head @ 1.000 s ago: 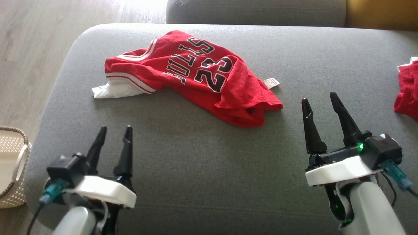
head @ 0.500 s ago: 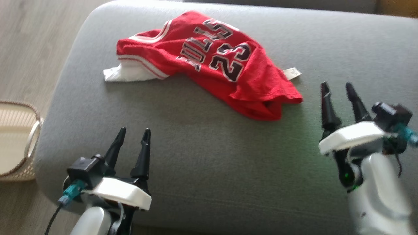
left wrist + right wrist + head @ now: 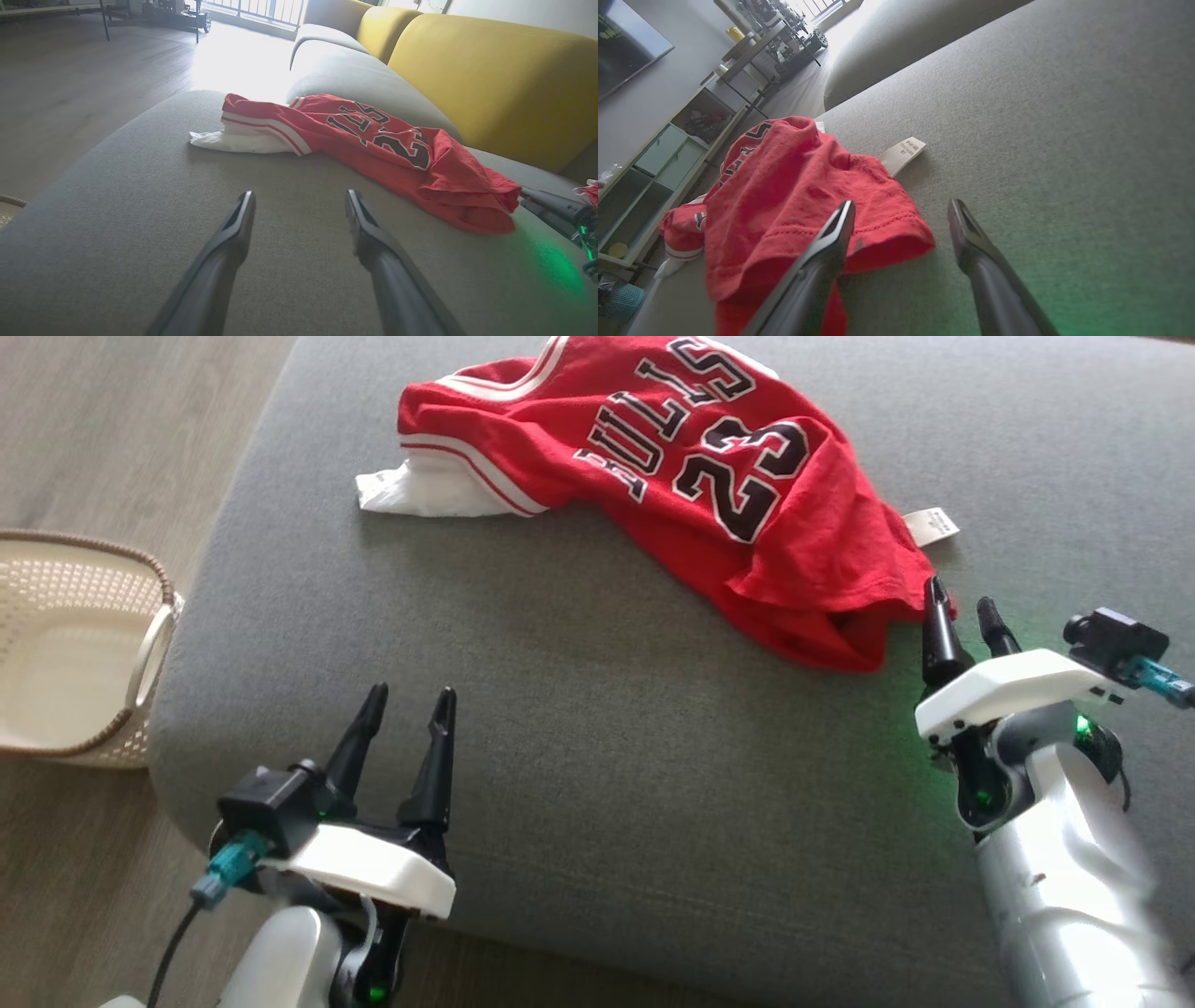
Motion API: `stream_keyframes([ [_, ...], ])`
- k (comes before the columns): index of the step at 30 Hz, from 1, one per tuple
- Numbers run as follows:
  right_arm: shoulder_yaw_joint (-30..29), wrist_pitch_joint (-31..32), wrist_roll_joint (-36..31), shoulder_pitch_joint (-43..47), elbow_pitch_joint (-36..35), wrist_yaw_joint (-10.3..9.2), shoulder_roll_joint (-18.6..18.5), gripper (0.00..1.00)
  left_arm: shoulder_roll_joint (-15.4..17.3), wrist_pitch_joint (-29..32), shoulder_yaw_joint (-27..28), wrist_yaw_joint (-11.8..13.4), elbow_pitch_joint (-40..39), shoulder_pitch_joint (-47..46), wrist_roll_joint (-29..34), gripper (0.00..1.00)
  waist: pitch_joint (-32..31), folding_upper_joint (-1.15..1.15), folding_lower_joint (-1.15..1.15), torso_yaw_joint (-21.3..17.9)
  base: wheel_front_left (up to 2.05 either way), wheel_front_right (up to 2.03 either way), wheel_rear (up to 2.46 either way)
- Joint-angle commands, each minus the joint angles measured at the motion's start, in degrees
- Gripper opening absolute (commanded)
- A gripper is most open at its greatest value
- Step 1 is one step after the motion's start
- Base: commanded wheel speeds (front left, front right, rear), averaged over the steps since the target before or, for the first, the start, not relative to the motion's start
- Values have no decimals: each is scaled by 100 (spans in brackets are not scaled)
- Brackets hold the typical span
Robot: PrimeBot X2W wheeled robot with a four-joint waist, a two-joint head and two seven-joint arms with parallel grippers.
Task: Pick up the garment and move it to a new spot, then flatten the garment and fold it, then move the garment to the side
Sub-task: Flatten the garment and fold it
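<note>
- Grey sofa cushion (image 3: 579,728) carries the red garment (image 3: 709,495), crumpled, toward its far side.
- Right gripper (image 3: 960,593) is spread wide, empty, just beside the garment's near hem.
- Left gripper (image 3: 412,691) is spread wide, empty, well apart.
- Pale basket (image 3: 154,644) stands on the floor, left.

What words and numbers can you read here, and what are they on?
"BULLS": on the red jersey, in black letters edged with white.
"23": on the jersey too, next to that word.
Print on the white tag at the jersey's edge: too small to read.
</note>
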Motion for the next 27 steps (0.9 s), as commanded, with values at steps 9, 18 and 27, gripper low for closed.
stream_keyframes([
  [9, 319, 43, 426, -489, 542, -2, 39, 100, -177, -70, 453, -129, -194, -353, 101, 100, 138, 0, 0, 146, 0, 0, 0],
  [18, 563, -81, 363, -659, 805, -2, 39, 0, -280, -70, 615, -227, -108, -360, 229, 100, 87, 0, 0, 180, 0, 0, 0],
  [27, 643, -295, -422, -897, 587, -2, -117, 0, -330, -70, 706, -292, -51, -275, 303, 100, -127, 0, 0, 160, 0, 0, 0],
])
